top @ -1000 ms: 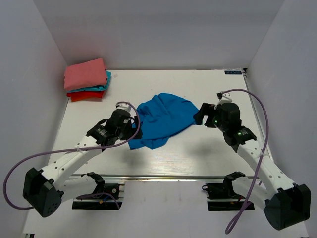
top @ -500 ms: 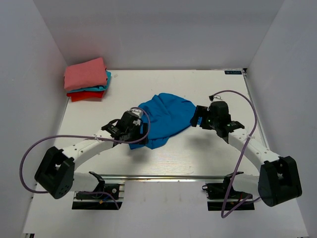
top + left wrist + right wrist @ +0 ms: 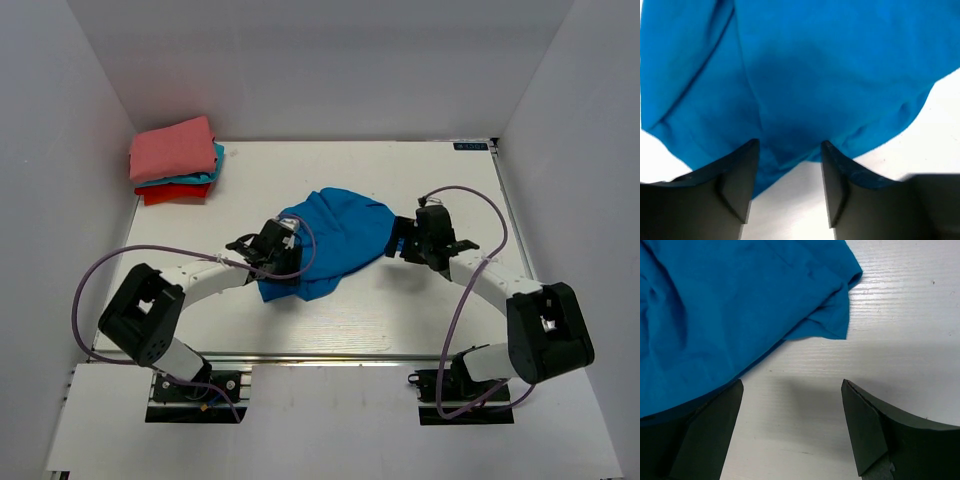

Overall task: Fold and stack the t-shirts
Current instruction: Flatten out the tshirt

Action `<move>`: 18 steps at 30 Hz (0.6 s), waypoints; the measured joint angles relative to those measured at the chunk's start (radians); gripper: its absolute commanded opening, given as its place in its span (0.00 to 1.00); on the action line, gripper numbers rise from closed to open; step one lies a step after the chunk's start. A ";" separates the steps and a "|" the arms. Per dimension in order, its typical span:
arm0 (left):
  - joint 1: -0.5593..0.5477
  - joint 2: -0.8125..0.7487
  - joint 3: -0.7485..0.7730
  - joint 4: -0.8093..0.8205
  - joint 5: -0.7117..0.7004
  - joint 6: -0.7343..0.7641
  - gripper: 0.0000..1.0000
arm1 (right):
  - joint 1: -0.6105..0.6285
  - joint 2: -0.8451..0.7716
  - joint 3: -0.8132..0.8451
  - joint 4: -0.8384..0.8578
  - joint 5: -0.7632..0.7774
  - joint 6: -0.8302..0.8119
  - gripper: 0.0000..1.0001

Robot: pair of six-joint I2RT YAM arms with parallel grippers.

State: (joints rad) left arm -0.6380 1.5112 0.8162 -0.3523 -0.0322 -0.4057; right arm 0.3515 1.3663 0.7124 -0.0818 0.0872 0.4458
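Observation:
A crumpled royal-blue t-shirt (image 3: 330, 240) lies in the middle of the white table. My left gripper (image 3: 285, 250) is open at the shirt's near-left edge; in the left wrist view its fingers (image 3: 740, 175) straddle the blue hem (image 3: 790, 100) low over the table. My right gripper (image 3: 400, 238) is open at the shirt's right edge; in the right wrist view a sleeve corner (image 3: 832, 315) lies just ahead of the open jaws, over bare table. A folded pile with a salmon-pink shirt (image 3: 172, 148) on top, teal (image 3: 205, 172) and red (image 3: 175, 194) beneath, sits at the far left.
White walls enclose the table on the left, back and right. A metal rail (image 3: 320, 357) runs along the near edge, with both arm bases below it. Purple cables loop from each arm.
Both arms have stretched forward and lowered toward the blue shirt. The left gripper has moved right onto the shirt's near-left edge; the right gripper has moved left to the right edge.

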 measured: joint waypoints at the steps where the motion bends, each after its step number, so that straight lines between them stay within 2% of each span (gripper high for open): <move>1: 0.000 0.006 0.004 0.005 -0.001 0.001 0.57 | -0.001 0.007 0.000 0.003 0.000 0.001 0.83; 5: 0.000 0.019 0.012 0.024 -0.001 0.005 0.25 | -0.004 0.039 0.021 0.008 0.000 0.003 0.82; 6: 0.000 0.020 0.017 0.024 -0.001 0.006 0.06 | -0.004 0.050 0.031 0.010 0.000 0.004 0.82; 7: 0.000 0.020 0.022 0.026 -0.001 0.006 0.00 | -0.005 0.060 0.040 0.011 -0.001 0.004 0.82; 15: 0.000 -0.037 0.051 0.021 0.000 0.017 0.00 | -0.005 0.177 0.120 0.036 0.017 0.030 0.63; 18: 0.000 -0.089 0.051 0.025 0.014 0.022 0.00 | -0.005 0.218 0.154 0.042 0.042 0.053 0.61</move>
State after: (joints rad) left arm -0.6380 1.4220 0.8673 -0.3271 -0.0185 -0.3840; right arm 0.3470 1.5845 0.8665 -0.0399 0.1291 0.4984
